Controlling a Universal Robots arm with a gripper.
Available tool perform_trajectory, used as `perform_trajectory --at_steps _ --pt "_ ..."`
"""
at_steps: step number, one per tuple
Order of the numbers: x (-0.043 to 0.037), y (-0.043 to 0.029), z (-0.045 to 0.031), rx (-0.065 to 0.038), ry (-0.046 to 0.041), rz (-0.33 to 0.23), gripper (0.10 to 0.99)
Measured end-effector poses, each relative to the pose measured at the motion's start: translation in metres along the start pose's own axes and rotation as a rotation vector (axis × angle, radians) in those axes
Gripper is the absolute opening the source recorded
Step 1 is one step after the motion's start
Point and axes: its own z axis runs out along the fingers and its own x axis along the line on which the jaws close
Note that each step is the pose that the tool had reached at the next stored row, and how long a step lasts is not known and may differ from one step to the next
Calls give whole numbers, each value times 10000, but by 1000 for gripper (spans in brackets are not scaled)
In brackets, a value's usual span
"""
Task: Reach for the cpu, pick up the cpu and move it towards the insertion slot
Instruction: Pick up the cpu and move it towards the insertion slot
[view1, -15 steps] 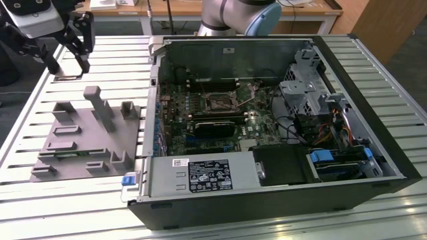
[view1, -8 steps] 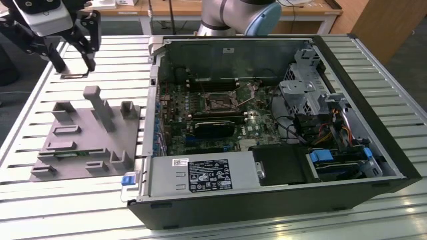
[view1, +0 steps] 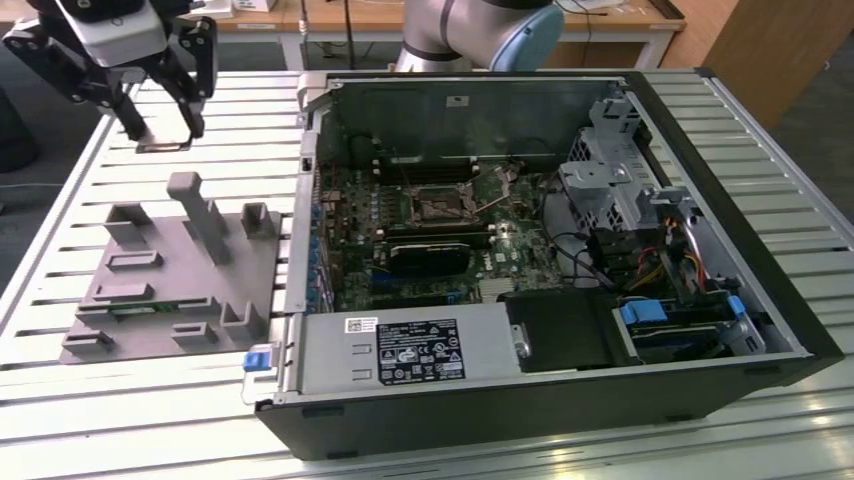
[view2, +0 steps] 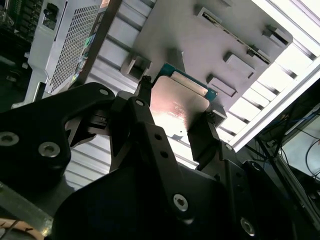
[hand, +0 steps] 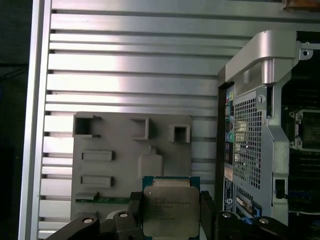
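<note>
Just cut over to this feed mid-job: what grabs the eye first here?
The gripper, high at the exterior view's left over the grey tray, is clamped on the cpu, whose silvery face shows between its fingers in both wrist views. At the exterior view's right lies the big open computer case, with the insertion slot on its board.

The cpu (hand: 169, 210) is silvery, teal-rimmed; the tray (hand: 115, 175) grey

- Small flat square cpu with a silvery metal face and green rim (hand: 169, 210): clamped at opposite edges between the black jaws, raised in the air near the grey moulded tray (hand: 125, 150).
- Small square insertion slot with a dark centre and shiny metal frame (view1: 438, 205): lies flat inside the open black computer case (view1: 747, 300), well apart from the cpu.
</note>
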Motion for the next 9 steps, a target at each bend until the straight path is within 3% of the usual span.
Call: perform_trajectory --at_steps 9 --pt "-110 118 10 -1 1 1 541"
